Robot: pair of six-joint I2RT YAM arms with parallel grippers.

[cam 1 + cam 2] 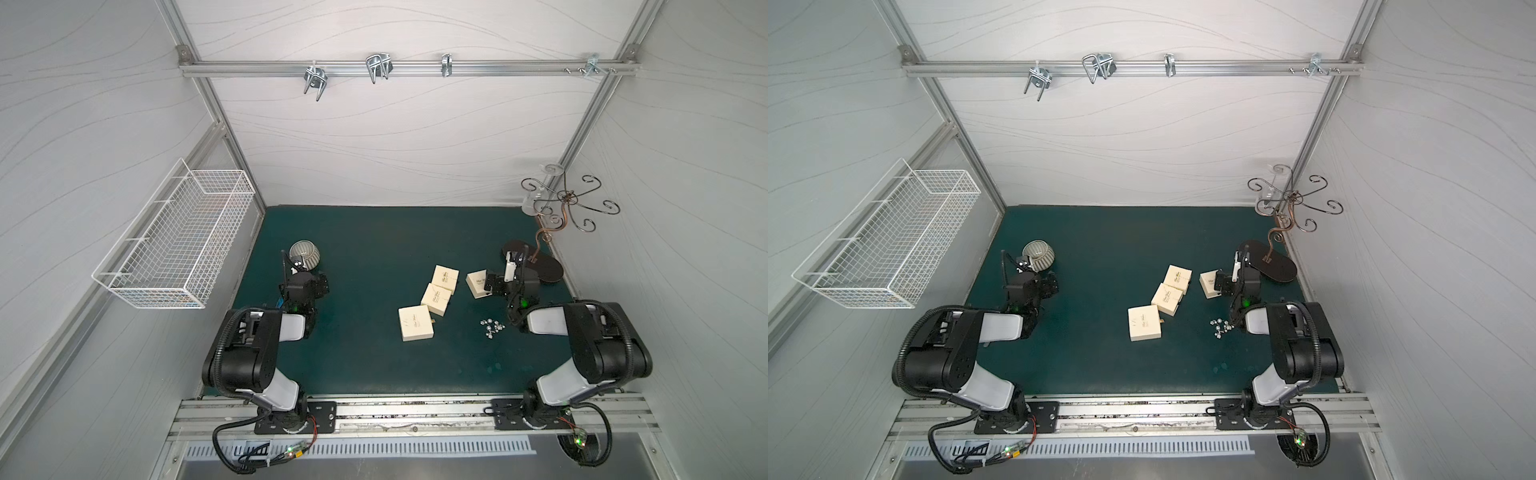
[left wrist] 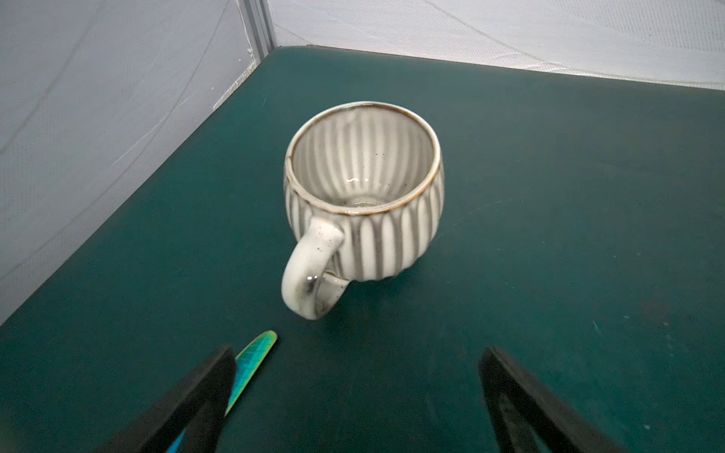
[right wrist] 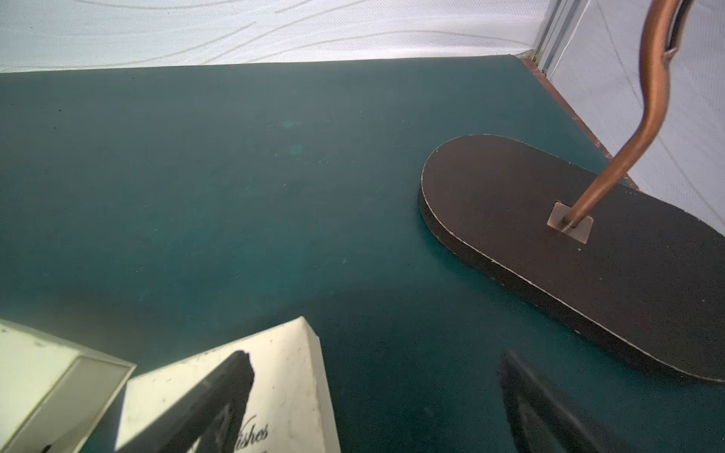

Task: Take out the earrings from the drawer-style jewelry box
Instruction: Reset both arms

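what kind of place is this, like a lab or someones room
Most likely a robot test cell, not a home: a left arm and right arm bolted to a rail, white panels on an aluminium frame, and a green mat.

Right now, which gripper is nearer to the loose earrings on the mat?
Right. The right gripper hovers just beyond the earrings, at a cream box; the left gripper sits far across the mat, by the striped mug.

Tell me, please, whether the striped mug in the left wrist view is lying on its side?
No, the mug stands upright on the green mat, its open mouth facing up.
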